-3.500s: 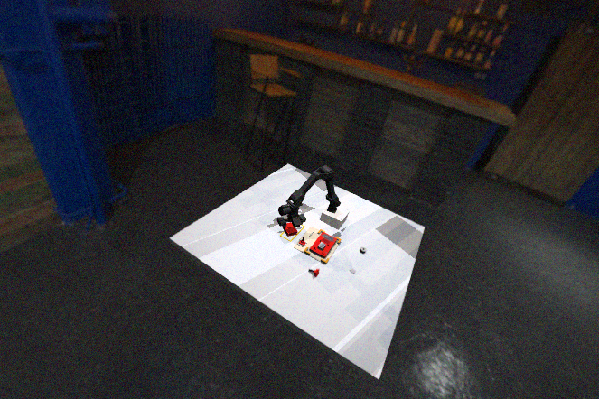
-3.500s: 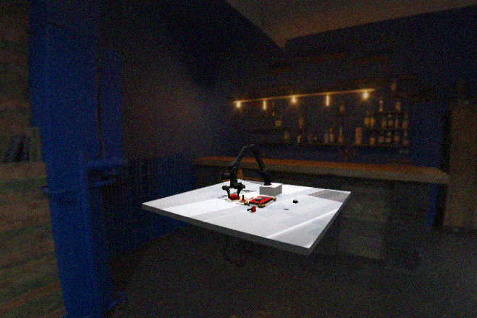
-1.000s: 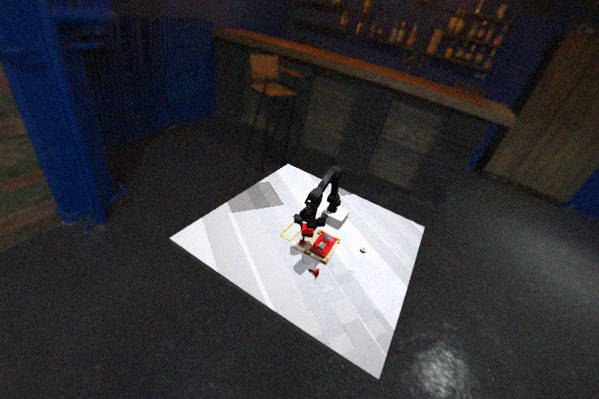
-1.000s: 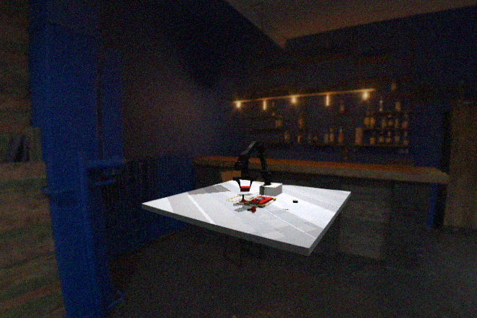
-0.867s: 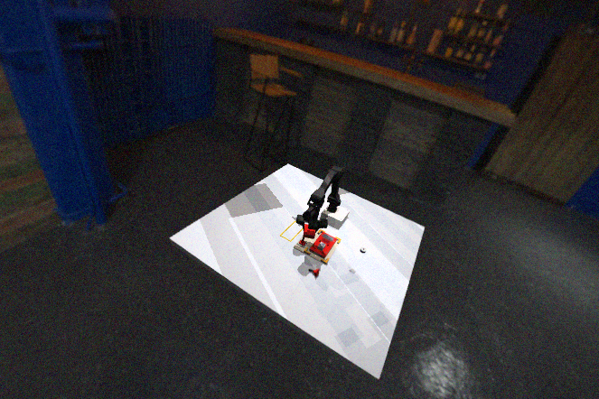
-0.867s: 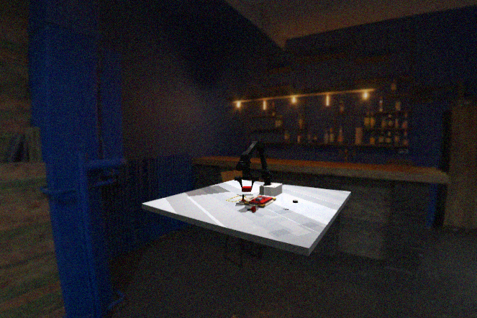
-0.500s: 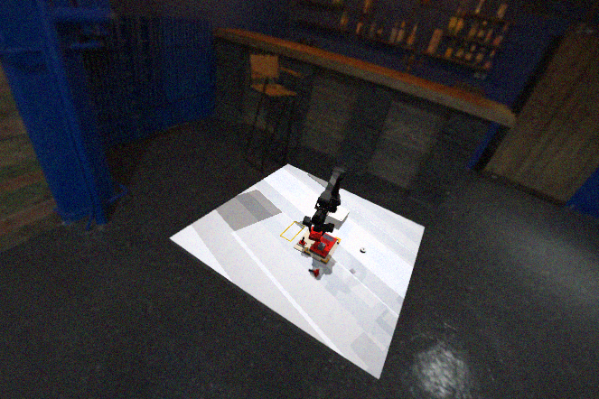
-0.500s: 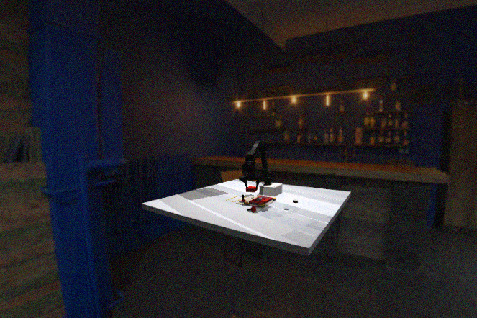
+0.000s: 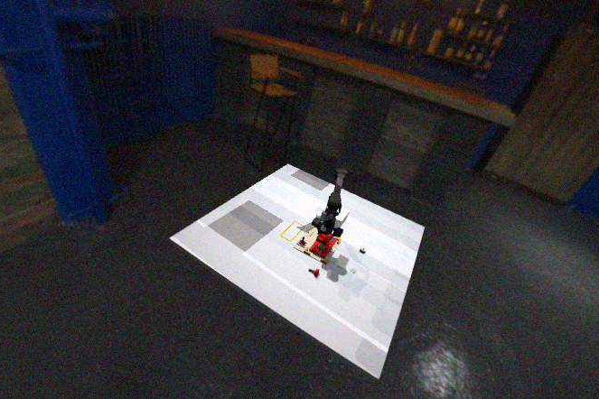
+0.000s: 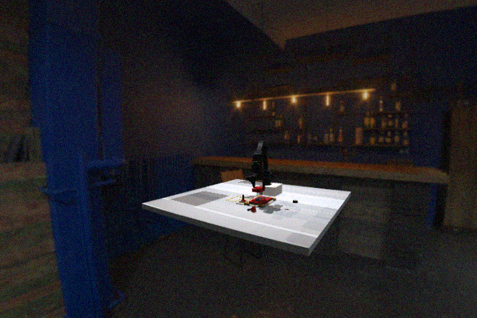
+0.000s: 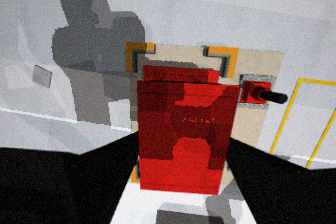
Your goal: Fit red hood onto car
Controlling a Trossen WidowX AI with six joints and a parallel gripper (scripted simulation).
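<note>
The red hood (image 11: 190, 172) (image 10: 257, 189) is held level, roof towards the wrist camera. My gripper (image 11: 181, 138) is shut on it, one black finger at each long side. In the exterior view, the hood hangs above the red chassis (image 10: 263, 201) (image 9: 319, 251) with a visible gap. In the wrist view, the hood covers most of the chassis; only a strip of the chassis (image 11: 180, 74) shows beyond its far edge. The beige jig (image 11: 175, 54) has orange corner brackets. The engine block, pegs and corner holes are hidden in the wrist view.
A red piece with a black upright post (image 11: 251, 92) (image 9: 302, 242) stands beside the chassis. Another red piece (image 9: 314, 272) (image 10: 253, 209) lies in front of the jig. A small dark part (image 9: 362, 250) (image 10: 294, 201) lies to the right. A yellow outline (image 11: 285, 116) marks the table.
</note>
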